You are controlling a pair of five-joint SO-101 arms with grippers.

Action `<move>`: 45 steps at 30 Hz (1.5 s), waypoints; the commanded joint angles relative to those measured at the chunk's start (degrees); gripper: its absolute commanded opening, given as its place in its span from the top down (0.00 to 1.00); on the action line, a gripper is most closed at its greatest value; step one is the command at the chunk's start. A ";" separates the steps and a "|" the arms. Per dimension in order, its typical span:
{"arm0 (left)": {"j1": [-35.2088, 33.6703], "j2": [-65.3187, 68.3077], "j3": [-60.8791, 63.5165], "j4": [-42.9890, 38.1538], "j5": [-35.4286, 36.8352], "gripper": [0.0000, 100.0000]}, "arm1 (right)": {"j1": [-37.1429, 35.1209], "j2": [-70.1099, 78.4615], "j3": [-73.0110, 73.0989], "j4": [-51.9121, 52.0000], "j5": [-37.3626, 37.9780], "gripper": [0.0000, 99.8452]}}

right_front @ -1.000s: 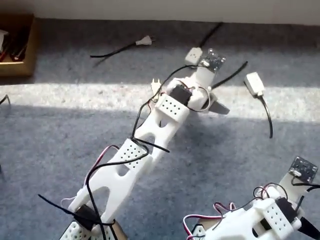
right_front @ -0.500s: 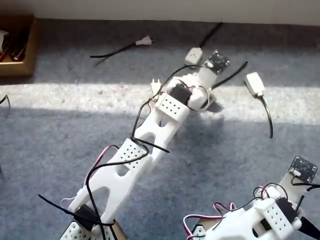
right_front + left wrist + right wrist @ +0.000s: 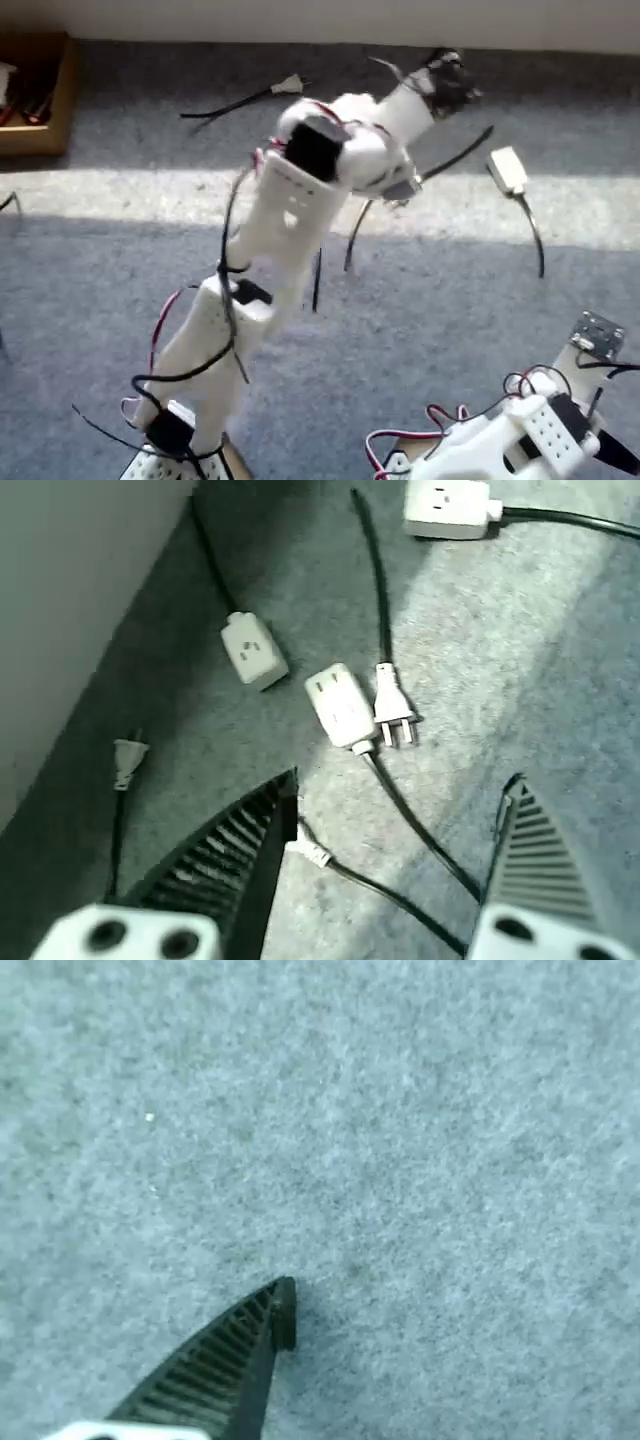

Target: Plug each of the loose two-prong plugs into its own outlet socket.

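Note:
My left gripper [image 3: 402,780] hangs open and empty above the carpet. Beyond its fingertips [image 3: 287,785] lie a white two-prong plug [image 3: 393,706] on a black cord and, right beside it, a white outlet socket [image 3: 340,707]. A second socket [image 3: 254,651] lies farther off near the wall, and a third socket [image 3: 449,506] lies apart in the sun. Another white plug [image 3: 125,759] rests by the wall; it is the plug [image 3: 288,84] at the back of the high view. My right gripper [image 3: 282,1305] hovers over bare carpet at the near right.
The raised left arm [image 3: 296,205] covers the middle sockets in the high view. A white socket [image 3: 508,168] with a black cord lies at the right. A wooden box [image 3: 38,95] stands at the far left. A thin white-tipped cord [image 3: 312,853] lies below the left gripper.
The left arm has lifted off the carpet and swung its wrist up toward the back wall. The right arm has barely moved.

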 commanded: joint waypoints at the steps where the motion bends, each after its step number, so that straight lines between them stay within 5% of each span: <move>1: -11.21 -5.76 -1.54 0.97 -0.53 0.69 | -0.66 -0.92 -0.48 -1.10 0.70 0.41; 6: -27.38 -6.20 -2.07 0.88 -0.53 0.69 | -0.92 -0.92 -0.31 -1.10 0.70 0.41; 18: -34.95 -5.93 -1.19 0.88 -0.35 0.69 | -5.76 -0.84 -0.31 1.36 3.52 0.41; 21: -33.54 -1.45 1.45 -2.37 1.32 0.69 | -6.11 -0.84 -0.04 2.07 3.43 0.41; 26: -28.79 7.87 3.91 -18.81 7.30 0.69 | -6.20 -0.84 0.22 2.07 3.43 0.41; 33: -15.08 19.47 5.49 -40.26 7.47 0.69 | -5.76 -0.92 3.12 1.71 3.69 0.41; 39: -12.09 26.33 5.85 -55.12 7.38 0.69 | -6.11 -0.92 3.12 1.71 3.69 0.41; 45: -11.56 32.66 5.41 -59.08 7.47 0.69 | -6.20 -0.92 3.21 1.27 3.78 0.41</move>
